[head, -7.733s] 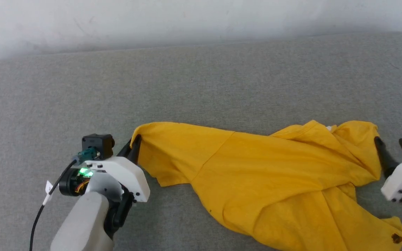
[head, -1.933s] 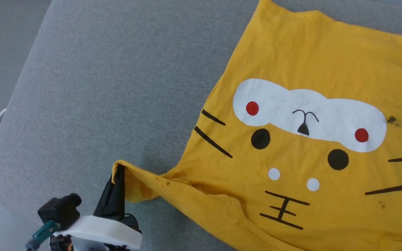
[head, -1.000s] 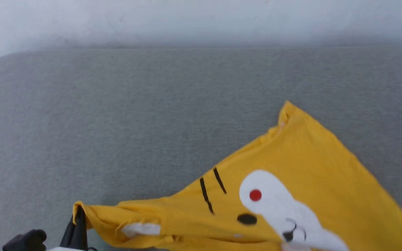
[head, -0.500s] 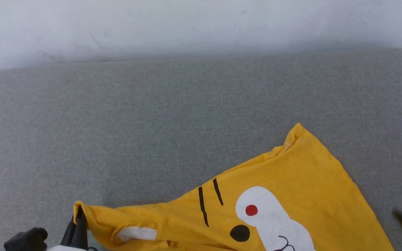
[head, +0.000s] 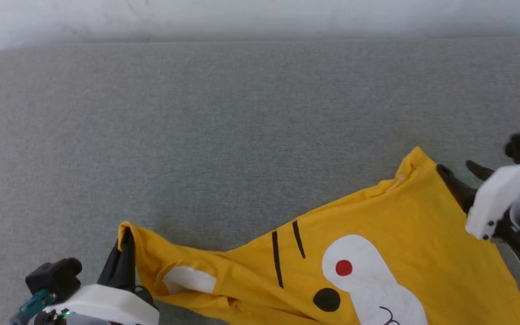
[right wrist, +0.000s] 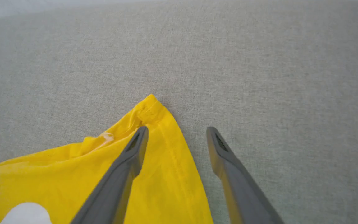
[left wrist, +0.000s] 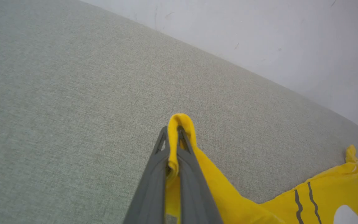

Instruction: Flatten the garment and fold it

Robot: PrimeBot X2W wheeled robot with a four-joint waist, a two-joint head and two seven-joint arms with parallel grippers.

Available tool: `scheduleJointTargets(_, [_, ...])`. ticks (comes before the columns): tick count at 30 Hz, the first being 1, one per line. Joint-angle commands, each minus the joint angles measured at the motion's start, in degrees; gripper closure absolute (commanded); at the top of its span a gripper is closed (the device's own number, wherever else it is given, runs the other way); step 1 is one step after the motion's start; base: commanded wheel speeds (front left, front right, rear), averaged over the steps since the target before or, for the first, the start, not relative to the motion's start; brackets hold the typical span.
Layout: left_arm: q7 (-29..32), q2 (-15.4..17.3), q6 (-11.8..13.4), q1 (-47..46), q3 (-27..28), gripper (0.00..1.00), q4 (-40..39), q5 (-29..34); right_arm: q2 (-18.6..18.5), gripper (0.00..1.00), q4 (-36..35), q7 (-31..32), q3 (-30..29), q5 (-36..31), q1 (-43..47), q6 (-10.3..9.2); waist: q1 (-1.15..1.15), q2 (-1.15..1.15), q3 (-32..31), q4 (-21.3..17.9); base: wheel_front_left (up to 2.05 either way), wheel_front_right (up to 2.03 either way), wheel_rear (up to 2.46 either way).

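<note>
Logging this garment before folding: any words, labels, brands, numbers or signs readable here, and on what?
None readable. The yellow T-shirt carries only cartoon-face print: black lines, a red dot, a large white patch, a black spot.
The small white patch beside the left gripper shows no lettering.

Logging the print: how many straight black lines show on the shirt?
2 black lines, side by side on the garment, just left of the large white patch; more may be hidden off the frame's edge.
</note>
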Motion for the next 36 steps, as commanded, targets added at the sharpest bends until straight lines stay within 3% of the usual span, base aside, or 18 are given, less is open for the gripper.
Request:
scheduleJointTargets(1, [-0.3, -0.2, -0.4, -0.9, -0.1, 1.0, 0.2, 0.3, -0.5, 0.0, 0.8, 0.5, 0.9, 0.5, -1.4, -0.04, -0.02, 0.0, 1.5, 1.8, 0.0, 0.0, 0.0])
scheduleJointTargets(7, [-0.9, -1.0, -0.9, -2.3, -1.0, 1.0, 1.7, 0.2, -2.8, 0.0, 8.5, 7.1, 11.5, 5.4, -8.8, -0.04, -0.02, 0.0, 2.5, 3.5, 0.0, 0.0, 0.0])
scheduleJointTargets(14, [-1.3, -1.2, -0.9, -2.7, -1.2, 1.0, 2.7, 0.0, -4.8, 0.0, 13.2, 23.0, 21.4, 11.8, -10.2, -0.04, -0.02, 0.0, 2.5, 3.7, 0.0, 0.0, 0.0])
scheduleJointTargets(15, [-1.3, -1.2, -0.9, -2.8, -1.2, 1.0, 2.8, 0.0, -4.9, 0.24, 13.5, 24.8, 22.0, 12.4, -10.3, -0.04, -0.02, 0.0, 2.5, 3.6, 0.0, 0.0, 0.0])
scheduleJointTargets(17, [-1.4, -1.3, -0.9, -3.1, -1.3, 1.0, 3.0, 0.0, -4.7, 1.0, 14.0, 27.5, 23.0, 13.7, -10.5, -0.04, -0.02, 0.0, 2.5, 3.5, 0.0, 0.0, 0.0])
scheduleJointTargets(21, [-1.5, -0.9, -1.2, -3.9, -1.2, 1.0, 3.4, 0.0, -4.7, 1.0, 13.5, 29.0, 23.6, 15.5, -11.7, -0.04, -0.02, 0.0, 1.7, 3.0, 0.0, 0.0, 0.0])
scheduleJointTargets(28, [-0.1, 3.6, -2.0, -8.0, 1.0, 1.0, 1.7, 0.9, -7.6, 1.0, 6.0, 20.6, 22.8, 14.9, -16.0, -0.04, -0.02, 0.0, -1.3, 1.4, 0.0, 0.0, 0.0])
scheduleJointTargets(33, [3.1, 9.1, -4.3, -18.4, 2.0, 1.0, 1.9, 2.4, -10.2, 1.0, 2.3, 12.8, 18.9, 10.6, -20.1, -0.04, -0.02, 0.0, -3.8, 0.1, 0.0, 0.0, 0.0])
scheduleJointTargets(36, [3.9, 10.0, -5.9, -27.6, 2.6, 1.0, 5.9, 1.7, -10.4, 1.0, 2.3, 10.2, 16.3, 7.9, -23.3, -0.04, -0.02, 0.0, -4.3, -1.0, 0.0, 0.0, 0.0])
